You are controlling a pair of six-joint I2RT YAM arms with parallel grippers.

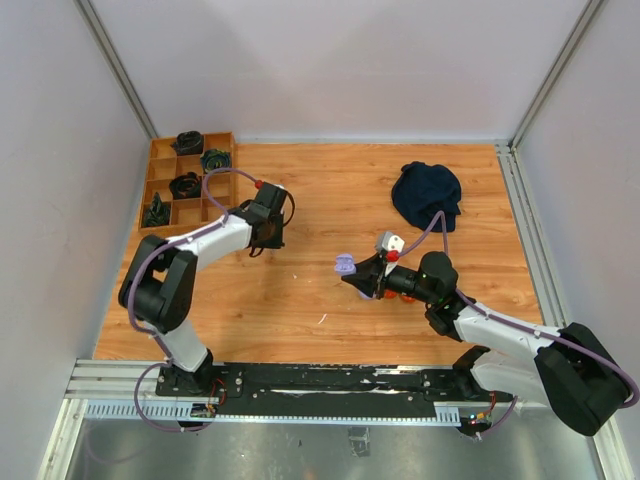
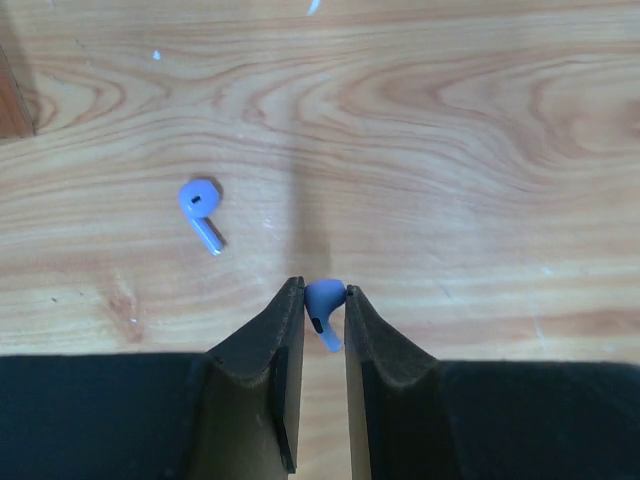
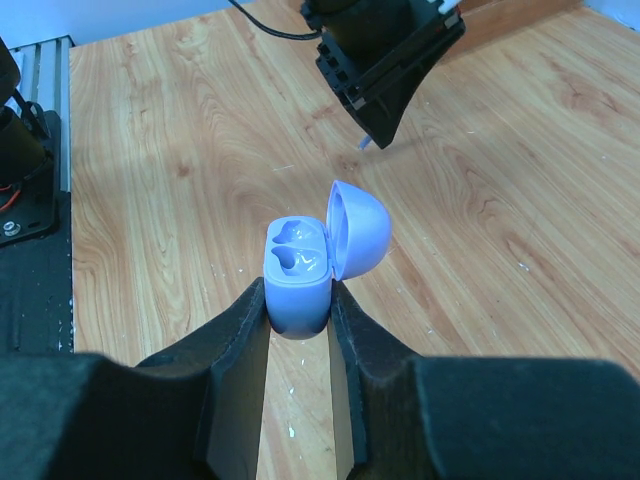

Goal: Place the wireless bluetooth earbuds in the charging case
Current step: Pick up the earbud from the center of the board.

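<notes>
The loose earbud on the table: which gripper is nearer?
Left. The left gripper, gripping a second earbud, is close beside the loose earbud; the right gripper, holding the case, is farther off.

The wooden table (image 1: 330, 200) is carrying a compartment tray (image 1: 162, 168) at its far left corner, with dark items (image 1: 186, 185) sitting in several cells. A dark blue cloth (image 1: 426, 196) is lying crumpled at the far right. One lilac earbud (image 2: 200, 208) is lying flat on bare wood.

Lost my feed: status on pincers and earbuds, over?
Left pincer shut on one pale lilac plastic earbud. Right pincer shut on open lilac charging case, sockets empty. Second earbud loose on wooden table.
</notes>
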